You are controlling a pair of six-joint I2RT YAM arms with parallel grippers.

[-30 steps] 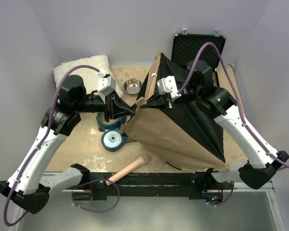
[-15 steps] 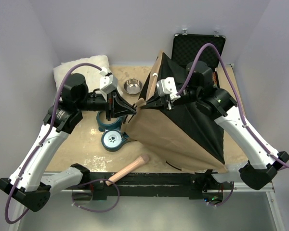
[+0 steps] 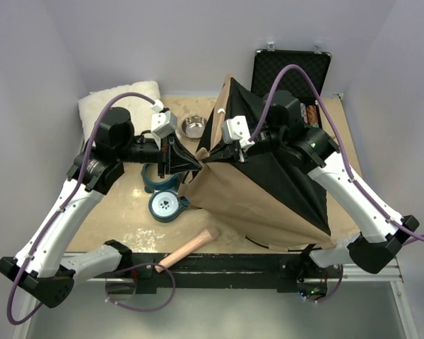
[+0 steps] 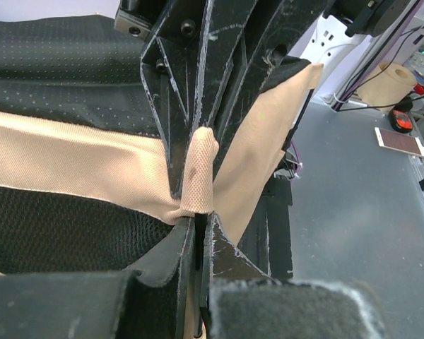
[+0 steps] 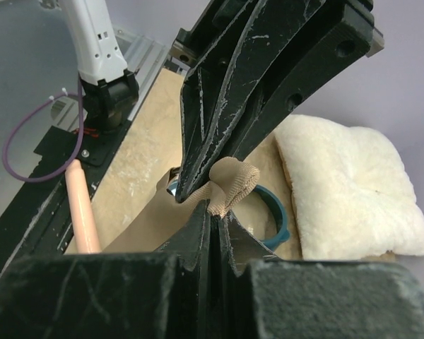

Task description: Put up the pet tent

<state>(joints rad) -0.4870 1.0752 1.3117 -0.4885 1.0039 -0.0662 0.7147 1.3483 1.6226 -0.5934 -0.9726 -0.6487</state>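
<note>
Soft, even light is coming from overhead, casting only faint shadows on the table (image 3: 120, 212) (the top view is looking sharp throughout), while in both wrist views the fingers (image 4: 162, 282) nearest the lens are blurring out of focus.

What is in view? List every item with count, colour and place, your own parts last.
pet tent: one, tan with black, centre-right of the table
pillow: one, fluffy white, far left corner
metal bowl: one, silver, far side, just left of the tent
case: one, black, open, far right behind the tent
round teal items: two, teal, left of the tent
rod: one, pale pink-tan, near edge
table: one, beige top
left hand: one, black, shut on the tent's tan fabric
right hand: one, black, shut on the same tan edge
</note>
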